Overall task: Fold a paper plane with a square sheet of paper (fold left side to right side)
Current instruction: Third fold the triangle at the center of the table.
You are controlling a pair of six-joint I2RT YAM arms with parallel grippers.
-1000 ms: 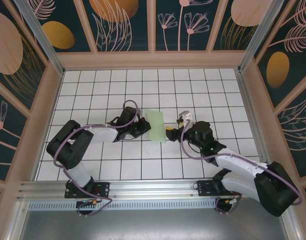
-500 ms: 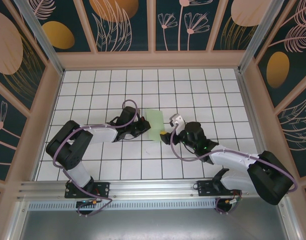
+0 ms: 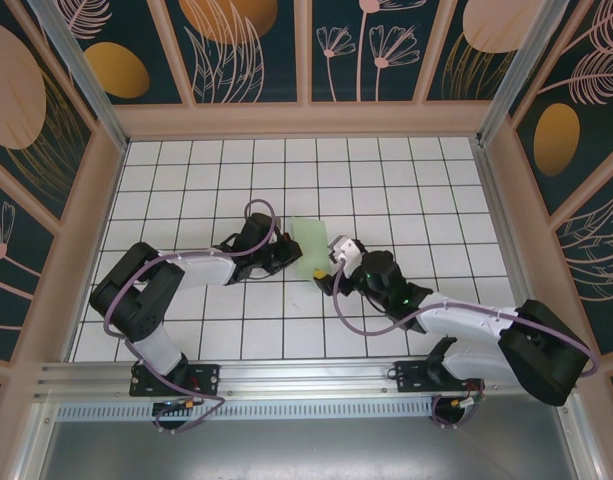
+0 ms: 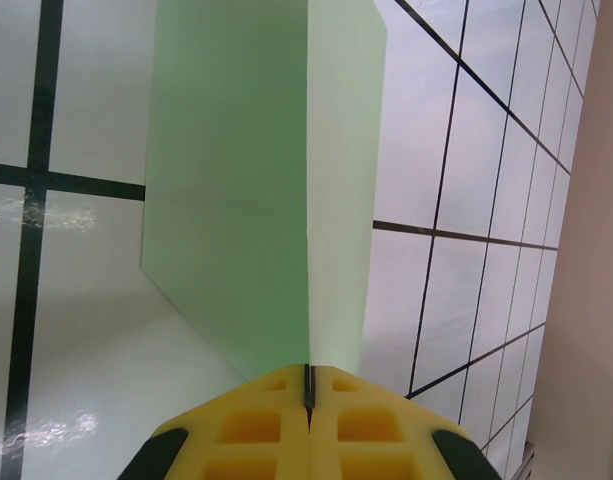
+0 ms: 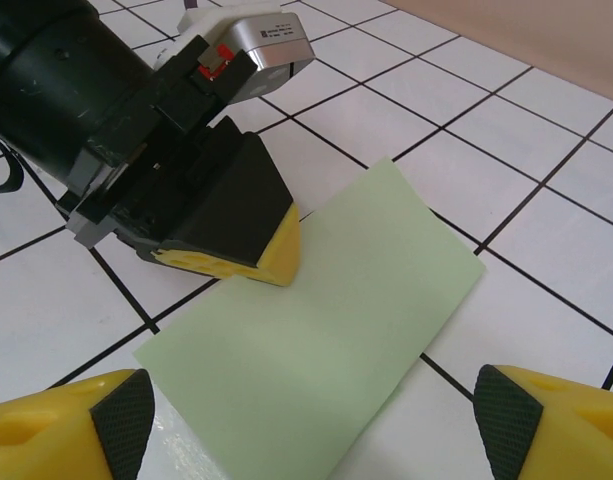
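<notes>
You kept the left gripper (image 4: 308, 400) clenched on the edge of the paper (image 5: 316, 330), which lay folded in half on the table (image 3: 286, 335). Your right gripper (image 3: 322, 272) moved in beside it, jaws spread wide, likely to press the crease.

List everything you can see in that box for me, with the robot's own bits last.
paper sheet: one, pale mint green, a rectangle lying in the middle of the table
table: one, white tiles with black grid lines, forms the floor of the enclosure
wall panels: several, dark teal with peach and orange plant shapes, set around the table
rail: one, silver metal, along the near edge
cables: purple, looping along both arms
left arm: one, black and white, reaching in from the near left
right arm: one, black and white, reaching in from the near right
left gripper: yellow fingertips, shut, at the paper's left edge
right gripper: yellow fingertips, open, at the paper's near end
</notes>
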